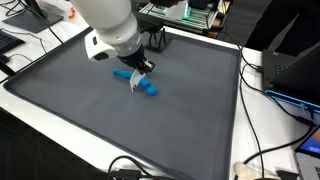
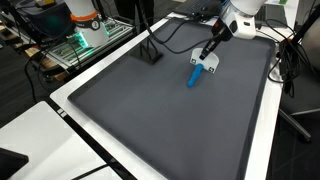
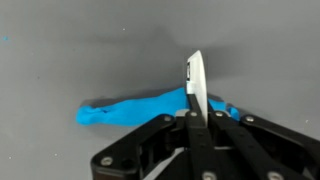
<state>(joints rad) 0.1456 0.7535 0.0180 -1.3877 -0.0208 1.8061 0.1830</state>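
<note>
White and thin, a flat blade [image 3: 195, 80] stands edge-on between the fingers of the gripper [image 3: 195, 116], whose jaws are clamped tight on its lower part; in the wrist view it juts straight out past the fingertips. Under the blade, and running out to both sides of it, lies the blue piece [image 3: 130, 108], a long, rough-edged strip flat on the grey mat [image 3: 80, 50]. The blade crosses it partway along. Whether the edge presses into the blue or only meets its surface cannot be told.

As a judgement, working the blade well here calls for a firm pinch so that it cannot twist between the pads. It also calls for a straight line down the gripper's own axis, with the edge square across the strip and not slanting along it.

In both exterior views the gripper [image 1: 143, 68] [image 2: 210, 52] points down at the mat on a slight lean, the bulky white wrist above and behind it, with the blue piece [image 1: 150, 89] [image 2: 193, 78] right under the fingertips. Farther out, the mat [image 1: 120, 130] spreads wide on all sides of the hand, edged by a white table [image 1: 270, 130] with cables [image 1: 262, 150] trailing over it.
</note>
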